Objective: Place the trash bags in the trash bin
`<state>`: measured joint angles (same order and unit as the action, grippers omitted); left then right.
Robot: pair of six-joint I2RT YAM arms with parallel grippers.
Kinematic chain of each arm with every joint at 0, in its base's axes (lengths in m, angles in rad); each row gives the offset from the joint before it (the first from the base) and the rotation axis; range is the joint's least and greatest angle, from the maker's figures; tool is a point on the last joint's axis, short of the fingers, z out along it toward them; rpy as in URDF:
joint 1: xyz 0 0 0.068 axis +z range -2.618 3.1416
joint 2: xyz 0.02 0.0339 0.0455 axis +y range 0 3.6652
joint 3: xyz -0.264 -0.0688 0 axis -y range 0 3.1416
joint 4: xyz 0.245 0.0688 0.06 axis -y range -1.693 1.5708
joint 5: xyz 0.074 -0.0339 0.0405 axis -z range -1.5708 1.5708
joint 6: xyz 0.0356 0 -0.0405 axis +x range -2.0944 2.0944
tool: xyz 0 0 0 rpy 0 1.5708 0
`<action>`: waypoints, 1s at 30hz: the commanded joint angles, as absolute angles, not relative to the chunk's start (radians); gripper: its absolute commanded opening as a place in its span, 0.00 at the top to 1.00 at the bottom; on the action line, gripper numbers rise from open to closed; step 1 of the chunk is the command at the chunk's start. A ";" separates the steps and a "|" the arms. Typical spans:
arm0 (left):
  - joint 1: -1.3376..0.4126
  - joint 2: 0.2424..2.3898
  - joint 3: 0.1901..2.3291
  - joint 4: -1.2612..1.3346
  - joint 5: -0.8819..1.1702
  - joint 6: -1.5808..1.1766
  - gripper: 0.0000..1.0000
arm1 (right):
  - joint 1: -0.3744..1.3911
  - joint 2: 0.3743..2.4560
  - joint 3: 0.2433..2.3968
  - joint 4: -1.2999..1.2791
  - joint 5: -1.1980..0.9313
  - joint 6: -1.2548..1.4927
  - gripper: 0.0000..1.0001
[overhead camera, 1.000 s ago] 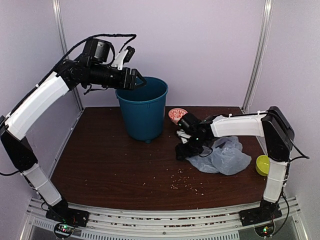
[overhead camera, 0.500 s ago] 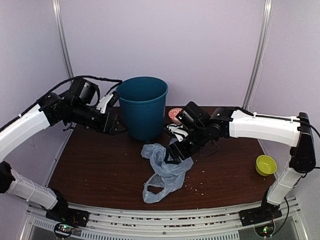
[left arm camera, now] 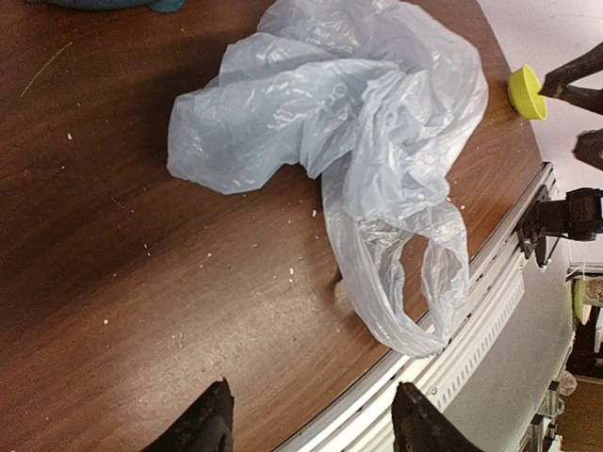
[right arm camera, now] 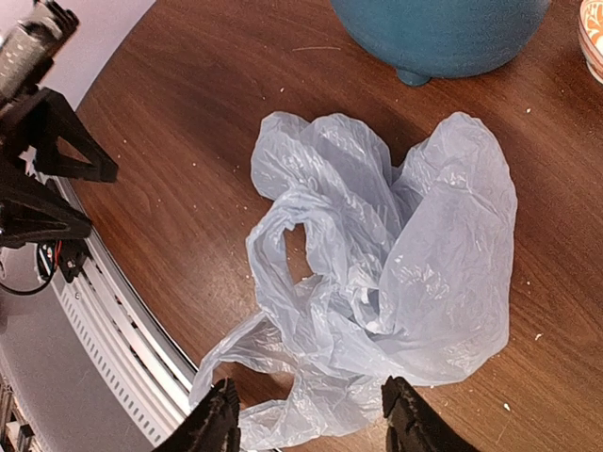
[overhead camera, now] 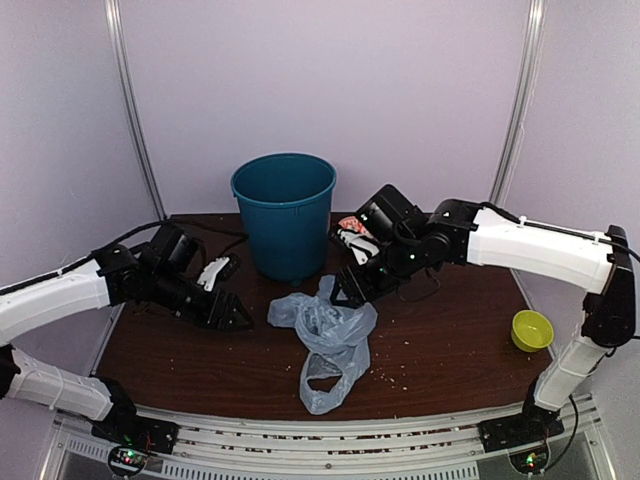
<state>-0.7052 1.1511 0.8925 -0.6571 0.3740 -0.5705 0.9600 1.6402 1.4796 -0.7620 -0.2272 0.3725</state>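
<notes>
The grey-blue trash bag [overhead camera: 327, 342] lies crumpled on the brown table in front of the teal trash bin [overhead camera: 285, 215], one loop handle reaching the front edge. It shows large in the left wrist view [left arm camera: 358, 122] and the right wrist view [right arm camera: 405, 264]. My right gripper [overhead camera: 350, 290] is open and empty, just above the bag's far right side; its tips [right arm camera: 311, 419] hang over the bag without touching it. My left gripper [overhead camera: 228, 312] is open and empty, low over the table left of the bag; its tips [left arm camera: 311, 424] are apart over bare wood.
A lime-green bowl [overhead camera: 531, 329] sits at the right edge of the table. A red-patterned bowl [right arm camera: 594, 33] stands right of the bin, mostly hidden by the right arm in the top view. Crumbs are scattered around the bag. The metal front rail [left arm camera: 471, 311] lies close to the bag's handle.
My right gripper has let go of the bag, which now lies on the table, and drawn back toward the bin. My left arm has dropped from beside the bin to low over the table.
</notes>
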 commanded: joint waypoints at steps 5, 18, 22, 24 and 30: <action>-0.709 1.235 0.810 -0.401 0.394 -0.588 0.42 | 0.998 1.737 1.523 -0.691 -0.212 0.359 0.54; -0.709 1.295 0.705 -0.281 0.423 -0.679 0.38 | 1.029 1.905 1.618 -0.698 -0.196 0.334 0.41; -0.709 1.299 0.685 -0.267 0.422 -0.712 0.38 | 1.034 1.952 1.625 -0.639 -0.230 0.355 0.42; -0.709 1.294 0.676 -0.267 0.418 -0.721 0.38 | 1.034 1.978 1.633 -0.620 -0.256 0.365 0.42; -0.709 1.284 0.667 -0.295 0.391 -0.727 0.37 | 1.035 2.046 1.676 -0.603 -0.274 0.364 0.43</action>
